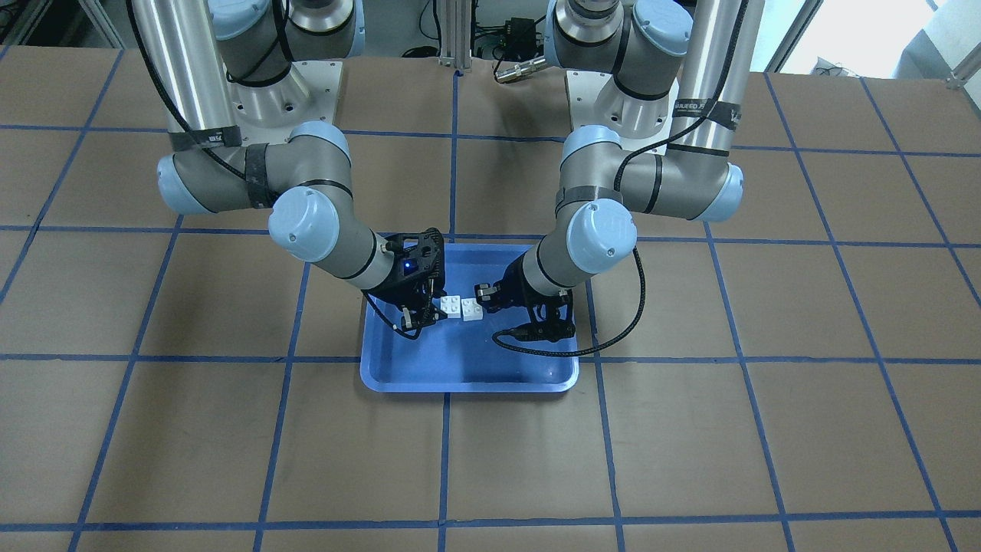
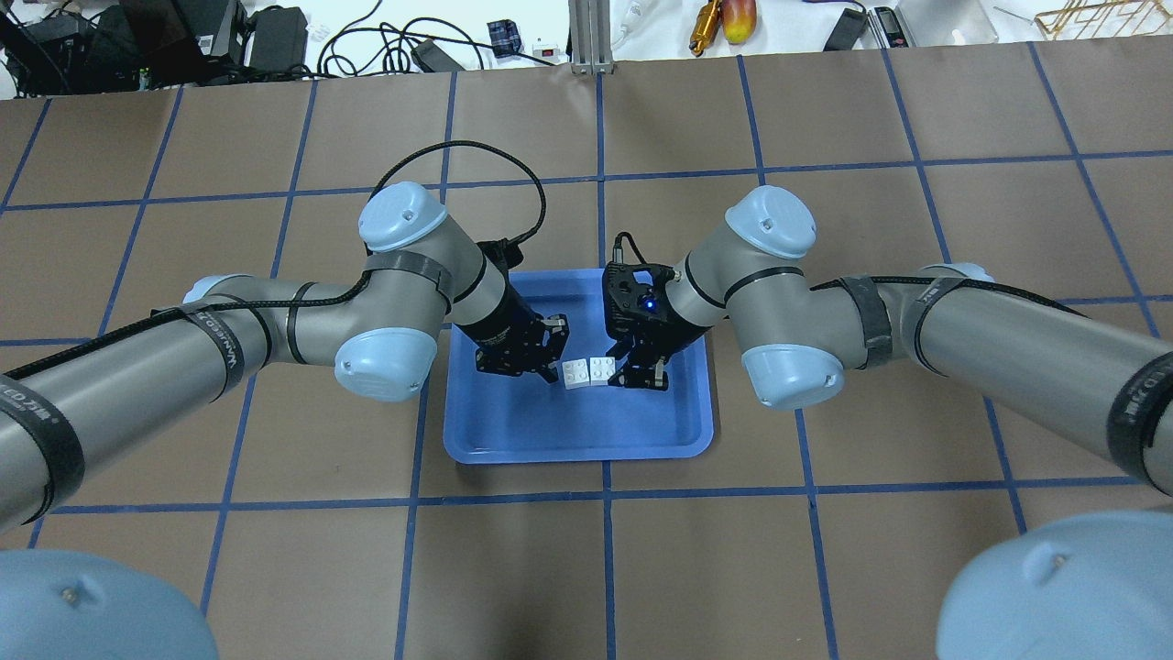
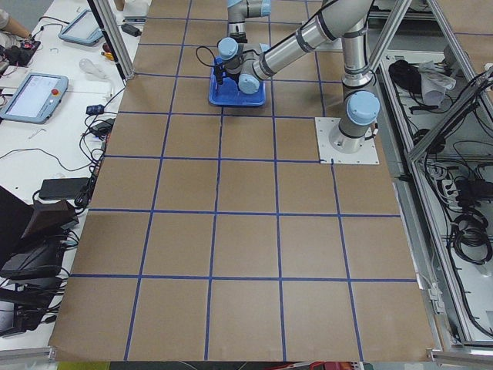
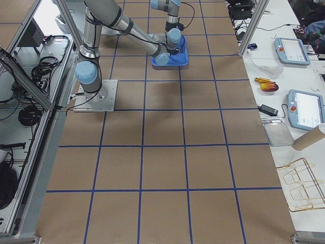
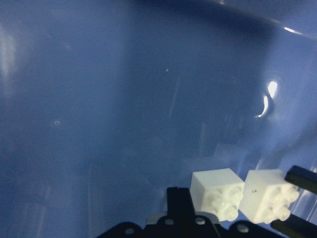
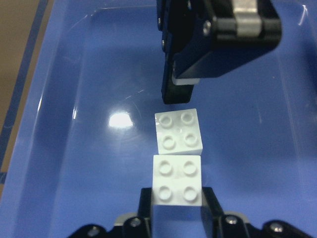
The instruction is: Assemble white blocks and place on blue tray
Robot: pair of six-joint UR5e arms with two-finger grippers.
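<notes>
The blue tray (image 2: 568,431) lies between the arms; it also shows in the front view (image 1: 475,376). Two white blocks sit side by side on its floor, studs up, not stacked. My right gripper (image 2: 628,365) is shut on the block on its side (image 2: 602,367), which shows between its fingertips in the right wrist view (image 6: 177,181). The other block (image 2: 577,372) lies just beyond it (image 6: 178,131), slightly turned. My left gripper (image 2: 554,348) is shut, with one finger (image 5: 181,203) against this block (image 5: 218,193).
The brown table with blue grid tape (image 2: 605,568) surrounds the tray. The tray's near half (image 1: 460,360) is bare. A black cable (image 1: 613,337) loops from the left wrist over the tray's edge. Tools and cables lie beyond the table's far edge (image 2: 715,18).
</notes>
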